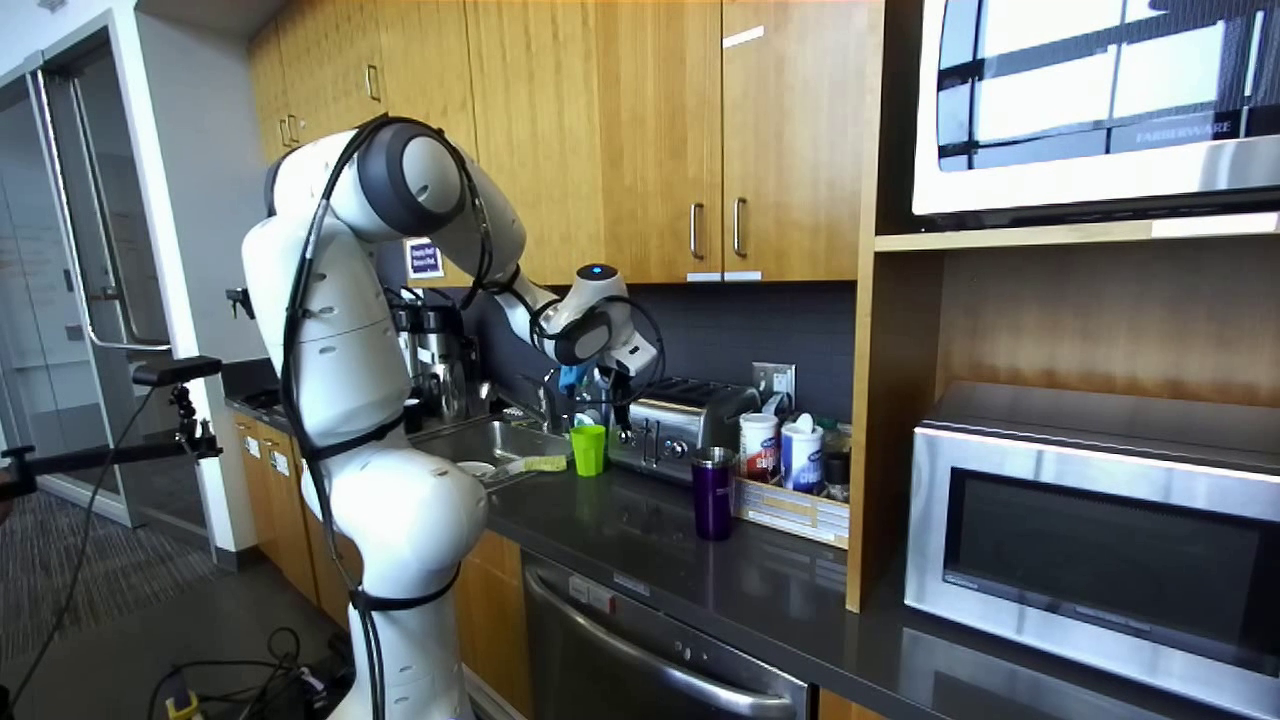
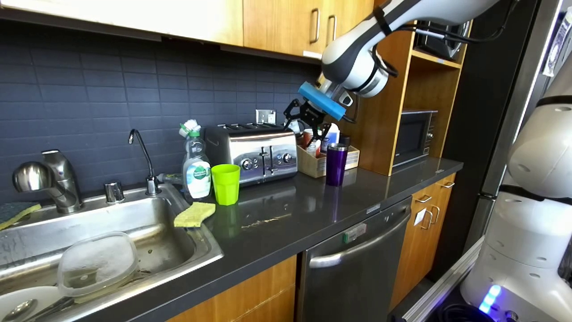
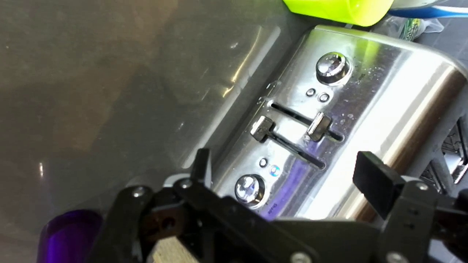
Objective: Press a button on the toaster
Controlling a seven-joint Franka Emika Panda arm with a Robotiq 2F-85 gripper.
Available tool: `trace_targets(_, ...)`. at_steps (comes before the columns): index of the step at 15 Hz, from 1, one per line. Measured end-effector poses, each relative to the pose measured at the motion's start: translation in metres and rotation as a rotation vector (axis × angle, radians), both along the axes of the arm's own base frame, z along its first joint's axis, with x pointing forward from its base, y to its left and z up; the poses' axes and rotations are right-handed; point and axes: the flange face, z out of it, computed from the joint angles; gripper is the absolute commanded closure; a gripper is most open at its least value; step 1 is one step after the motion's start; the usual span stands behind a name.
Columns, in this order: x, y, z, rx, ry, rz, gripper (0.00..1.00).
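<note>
White robot arm [image 1: 350, 360], only one, so no question of which is nearer. Boxy, shiny silver metal toaster [image 2: 257, 154] sits at the far side of the dark glossy bench [image 2: 286, 223], by the dark tiled wall [image 2: 103, 107]; lime green plastic cup [image 2: 225, 184] just beside its left end, purple metal-rimmed tumbler [image 2: 336, 164] to the right and nearer, apart. Toaster's long axis runs left to right along the wall, control face toward the near edge. Black two-fingered claw [image 3: 288, 171] is spread wide, nothing held. Reading all views together, it hangs tilted down on the near side, above, off the toaster's right half, so the toaster lies far, lower and a bit left. Line between the fingers [image 3: 376, 182] crosses the long axis at a slant: one toward the bench, one toward the top edge. Small round chrome buttons [image 3: 263, 162] by the right-hand domed silver knob [image 3: 249, 190] look closest. Gap to the face hard to judge. Press likely calls for narrowing the claw, then going far and down; spread this wide, a finger could hit the top edge first.
</note>
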Motion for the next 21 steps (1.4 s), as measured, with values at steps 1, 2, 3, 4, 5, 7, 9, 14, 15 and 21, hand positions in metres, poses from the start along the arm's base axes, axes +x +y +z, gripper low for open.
trace_targets(1,-0.002,0.001,-0.005,0.014,-0.002,-0.012,0.00)
trace_targets(2,-0.004,0.001,-0.009,0.027,-0.004,-0.023,0.00)
trace_targets(3,-0.006,0.003,-0.013,0.039,-0.008,-0.030,0.00)
trace_targets(4,-0.008,0.004,-0.017,0.047,-0.014,-0.036,0.06)
trace_targets(5,-0.010,0.006,-0.020,0.053,-0.023,-0.041,0.11)
trace_targets(7,-0.012,0.008,-0.025,0.066,-0.049,-0.060,0.30)
trace_targets(9,-0.014,0.009,-0.026,0.083,-0.081,-0.085,0.42)
trace_targets(14,-0.019,0.017,-0.024,0.136,-0.145,-0.141,0.81)
trace_targets(15,-0.020,0.019,-0.021,0.149,-0.157,-0.151,0.88)
trace_targets(21,-0.020,0.021,-0.005,0.205,-0.225,-0.214,1.00)
